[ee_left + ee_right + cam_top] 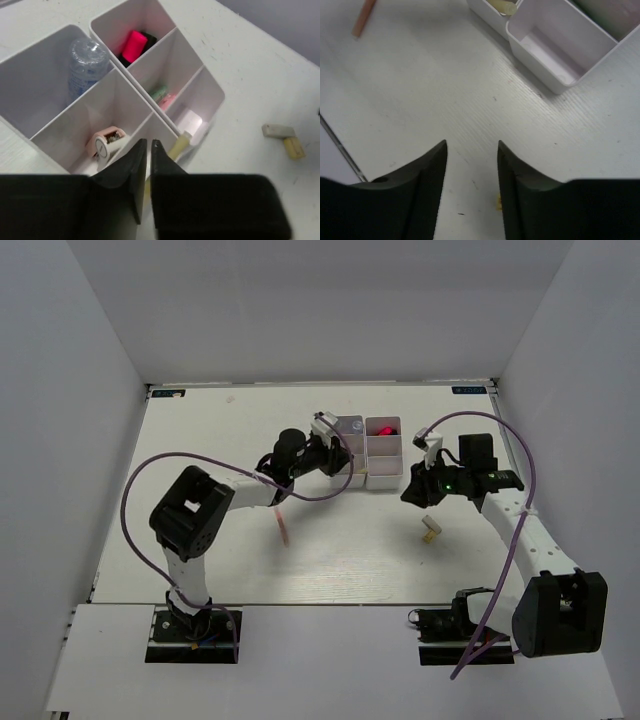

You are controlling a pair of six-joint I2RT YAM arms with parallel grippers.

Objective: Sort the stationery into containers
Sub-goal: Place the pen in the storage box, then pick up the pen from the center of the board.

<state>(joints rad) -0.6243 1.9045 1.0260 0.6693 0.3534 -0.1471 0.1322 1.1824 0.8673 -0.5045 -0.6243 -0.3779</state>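
The white organiser stands at the table's centre back. In the left wrist view its compartments hold a pink-capped black marker, green and pink tubes, a clear bottle, a pink tape dispenser and a pale yellow stick. My left gripper hovers over the organiser's near corner, its jaws closed to a thin slit. A beige block lies on the table. My right gripper is open and empty above bare table. An orange stick lies to the left.
The organiser's nearest compartment shows empty in the right wrist view. Purple cables loop over both arms. White walls enclose the table on the left, back and right.
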